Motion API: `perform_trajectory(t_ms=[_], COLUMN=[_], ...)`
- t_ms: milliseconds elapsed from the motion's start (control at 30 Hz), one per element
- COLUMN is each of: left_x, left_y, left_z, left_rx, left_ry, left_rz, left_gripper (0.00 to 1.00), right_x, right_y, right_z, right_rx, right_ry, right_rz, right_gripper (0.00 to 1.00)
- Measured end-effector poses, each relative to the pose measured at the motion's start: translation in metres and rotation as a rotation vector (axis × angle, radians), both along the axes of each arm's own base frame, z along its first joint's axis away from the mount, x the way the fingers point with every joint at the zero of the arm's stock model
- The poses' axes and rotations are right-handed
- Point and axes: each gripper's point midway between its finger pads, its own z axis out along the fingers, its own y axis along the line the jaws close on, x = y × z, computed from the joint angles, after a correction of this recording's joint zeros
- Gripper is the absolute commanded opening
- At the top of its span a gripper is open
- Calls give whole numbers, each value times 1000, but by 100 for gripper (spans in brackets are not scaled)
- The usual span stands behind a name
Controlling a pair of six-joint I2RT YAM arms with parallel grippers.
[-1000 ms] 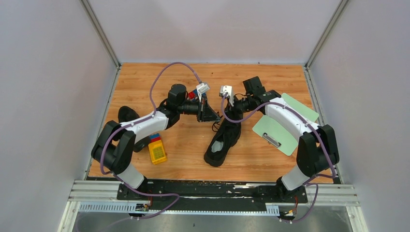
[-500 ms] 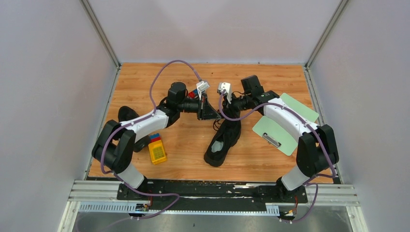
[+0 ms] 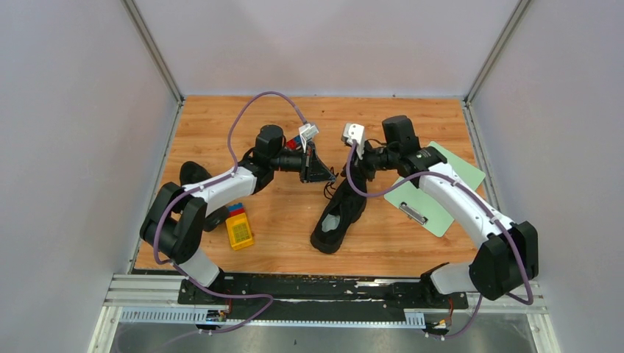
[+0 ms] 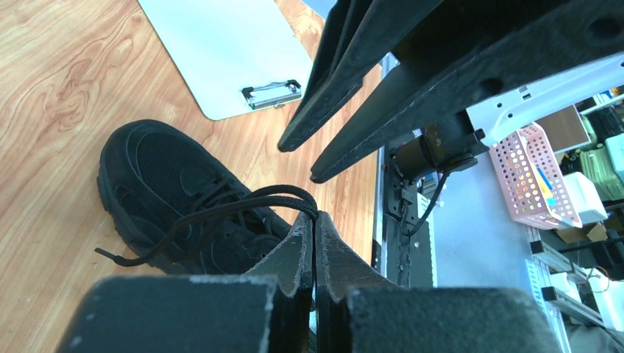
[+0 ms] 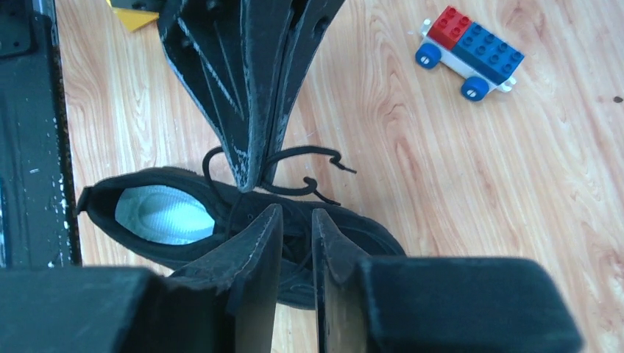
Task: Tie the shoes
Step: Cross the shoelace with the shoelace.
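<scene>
R gripper (image 5: 296, 215) has just narrowed from wide to a slim gap. R arm has swung out toward the clipboard (image 3: 434, 193) side, tips now over the shoe (image 3: 340, 212) lacing, right by the L gripper (image 4: 315, 220). L is unchanged: clamped tight on a loop of lace (image 4: 221, 209) pulled up off the shoe. Prob means R is lining up on the other strand, so no knot yet, early stage imo.

Shoe lies mid table (image 3: 279, 213), heel toward the arm bases, clipboard just beside it.

Can't tell if any lace sits btwn R's jaws: black on black, nothing visibly pinched. 2nd shoe (image 3: 193, 175) sits far left, mostly hidden behind L arm. Loose lace ends are hard to trace.
</scene>
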Motion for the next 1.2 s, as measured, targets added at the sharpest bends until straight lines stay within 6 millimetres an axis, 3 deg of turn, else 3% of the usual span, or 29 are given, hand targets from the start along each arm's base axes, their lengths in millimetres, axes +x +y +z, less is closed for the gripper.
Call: perform_trajectory(t_ms=[100, 233, 400, 833, 900, 1200], left_x=[0, 0, 0, 3, 3, 4], left_y=[0, -1, -2, 0, 0, 0], left_z=[0, 3, 9, 21, 22, 22], left_rx=[-1, -10, -29, -72, -74, -76], left_ry=[0, 3, 5, 38, 40, 41], left_rz=[-1, -2, -3, 8, 9, 9], left_gripper=[0, 0, 0, 0, 0, 0], right_x=[-6, -12, -4, 16, 19, 23], right_y=[-2, -4, 2, 15, 18, 22], right_z=[-13, -41, -55, -61, -60, -66], right_rx=[-10, -32, -26, 60, 76, 93], right_ry=[37, 137, 179, 135, 141, 185], right_rz=[-5, -21, -38, -86, -91, -116], right_gripper=[45, 51, 53, 51, 47, 9])
